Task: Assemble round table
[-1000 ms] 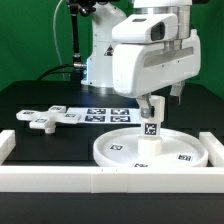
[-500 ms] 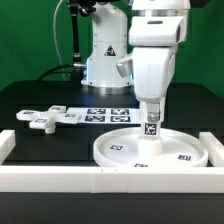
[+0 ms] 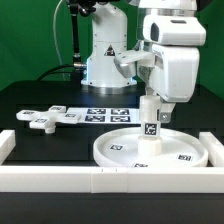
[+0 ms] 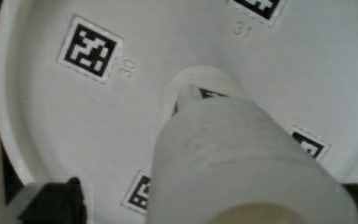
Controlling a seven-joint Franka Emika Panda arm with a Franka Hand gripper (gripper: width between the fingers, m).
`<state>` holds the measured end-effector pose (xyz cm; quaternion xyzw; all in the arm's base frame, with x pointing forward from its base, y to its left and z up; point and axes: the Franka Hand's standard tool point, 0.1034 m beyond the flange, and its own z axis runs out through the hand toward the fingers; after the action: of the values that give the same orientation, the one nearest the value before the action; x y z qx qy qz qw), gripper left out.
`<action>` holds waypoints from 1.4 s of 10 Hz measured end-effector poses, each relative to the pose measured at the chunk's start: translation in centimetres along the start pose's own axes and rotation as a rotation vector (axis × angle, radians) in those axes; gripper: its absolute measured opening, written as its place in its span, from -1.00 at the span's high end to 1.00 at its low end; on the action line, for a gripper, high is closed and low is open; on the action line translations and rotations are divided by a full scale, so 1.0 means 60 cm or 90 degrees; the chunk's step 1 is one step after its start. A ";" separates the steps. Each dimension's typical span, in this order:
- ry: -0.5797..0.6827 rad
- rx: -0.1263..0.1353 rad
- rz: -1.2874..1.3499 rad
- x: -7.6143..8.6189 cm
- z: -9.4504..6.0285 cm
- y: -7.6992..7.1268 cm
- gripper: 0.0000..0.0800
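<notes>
The large rimmed disc [image 3: 118,150] lies flat on the black table, near the front and toward the exterior view's right. The short cylindrical leg [image 3: 150,135] stands upright at its centre, a tag on its side. My gripper [image 3: 152,103] comes straight down on the leg's top, and its fingers are open around the leg. In the wrist view the leg [image 4: 229,140] fills the space between my dark fingertips [image 4: 51,200], with the tagged disc [image 4: 140,40] beneath. The cross-shaped foot piece [image 3: 47,118] lies loose at the exterior view's left.
The marker board [image 3: 104,115] lies behind the disc. White border bars run along the front [image 3: 70,179] and up both sides [image 3: 216,146]. The robot's base [image 3: 100,60] stands at the back.
My hand has turned about its vertical axis above the leg, its body swinging toward the exterior view's right. The leg stays upright on the disc's centre.
</notes>
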<state>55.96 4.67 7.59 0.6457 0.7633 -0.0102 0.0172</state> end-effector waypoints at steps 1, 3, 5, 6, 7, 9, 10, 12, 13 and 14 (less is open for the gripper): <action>-0.003 0.001 -0.034 -0.002 0.001 -0.001 -0.62; -0.004 0.002 -0.095 -0.006 0.002 -0.002 -0.62; -0.004 0.002 -0.094 -0.007 0.002 -0.003 -0.37; -0.004 0.002 -0.093 -0.008 0.002 -0.003 -0.03; -0.004 0.002 -0.093 -0.008 0.002 -0.003 -0.03; -0.004 0.002 -0.091 -0.009 0.002 -0.003 -0.02; -0.004 0.002 -0.080 -0.009 0.002 -0.003 -0.02; -0.002 0.001 0.014 -0.013 0.003 -0.003 -0.02; -0.002 0.002 0.098 -0.015 0.004 -0.004 -0.02; 0.002 0.003 0.166 -0.016 0.005 -0.005 -0.02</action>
<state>55.82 3.65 7.34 0.7395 0.6729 -0.0088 0.0158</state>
